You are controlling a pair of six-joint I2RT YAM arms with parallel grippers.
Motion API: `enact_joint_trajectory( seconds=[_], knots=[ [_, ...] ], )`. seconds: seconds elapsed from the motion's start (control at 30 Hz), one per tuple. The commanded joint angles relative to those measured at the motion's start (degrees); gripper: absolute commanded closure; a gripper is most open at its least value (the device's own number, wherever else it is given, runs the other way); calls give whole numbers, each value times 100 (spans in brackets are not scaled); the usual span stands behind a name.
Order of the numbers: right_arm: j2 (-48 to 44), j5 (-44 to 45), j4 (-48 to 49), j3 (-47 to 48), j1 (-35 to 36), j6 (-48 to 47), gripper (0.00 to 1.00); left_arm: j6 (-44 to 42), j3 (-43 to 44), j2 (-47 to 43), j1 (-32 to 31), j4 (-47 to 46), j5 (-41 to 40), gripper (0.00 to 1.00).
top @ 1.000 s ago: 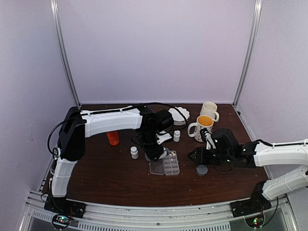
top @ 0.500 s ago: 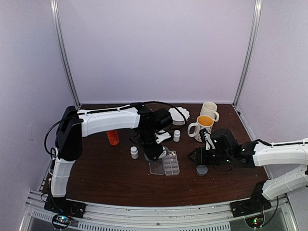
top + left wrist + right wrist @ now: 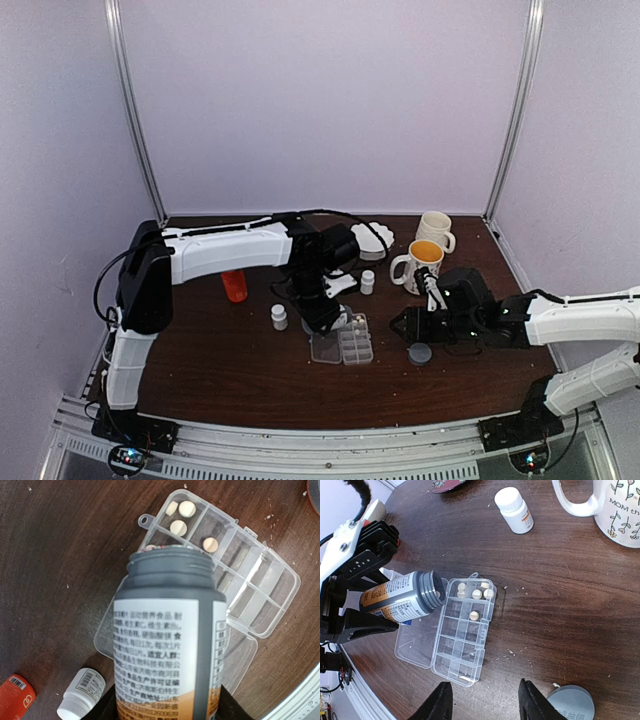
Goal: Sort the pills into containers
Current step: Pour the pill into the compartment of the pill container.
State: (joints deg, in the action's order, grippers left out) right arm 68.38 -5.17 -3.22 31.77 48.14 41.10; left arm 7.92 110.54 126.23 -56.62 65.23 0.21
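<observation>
From above: finds the left tool (image 3: 322, 305) down low over the pill box (image 3: 356, 341) in the middle of the counter (image 3: 220, 370), the lid (image 3: 325, 349) flung open toward the left. Finds the right tool (image 3: 405, 325) just right of the box, next to a loose grey cap (image 3: 420, 353). Can pick out a few pills from this far.

From the left wrist: shows the left tool clamped on a grey bottle (image 3: 167, 645), uncapped and tipped mouth-first over one end of the box. Shows several round cream pills (image 3: 178, 527) lying in the end cells (image 3: 220, 530), with one more in the next cell along.

From the right wrist: shows the right tool's jaws standing apart, nothing between them, aimed at the opposite end of the box. Shows the bottle nearly level, mouth just at the rim of an end cell, and a white bottle (image 3: 515, 510) and a mug (image 3: 620, 510) well apart beyond.

Looks like the pouring step, partway through. Next calls for shifting the mouth over a bare cell and tipping only slightly, to let pills out singly rather than in a rush.
</observation>
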Motion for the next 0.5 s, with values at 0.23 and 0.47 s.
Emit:
enact_joint_trajectory(
  seconds=[0.23, 0.47],
  knots=[
    [-33, 35, 6, 79, 24, -30, 53, 75, -144, -229, 10, -33, -122, 100],
    [-15, 12, -97, 109, 26, -32, 51, 121, 381, 94, -13, 400, -115, 100]
  ],
)
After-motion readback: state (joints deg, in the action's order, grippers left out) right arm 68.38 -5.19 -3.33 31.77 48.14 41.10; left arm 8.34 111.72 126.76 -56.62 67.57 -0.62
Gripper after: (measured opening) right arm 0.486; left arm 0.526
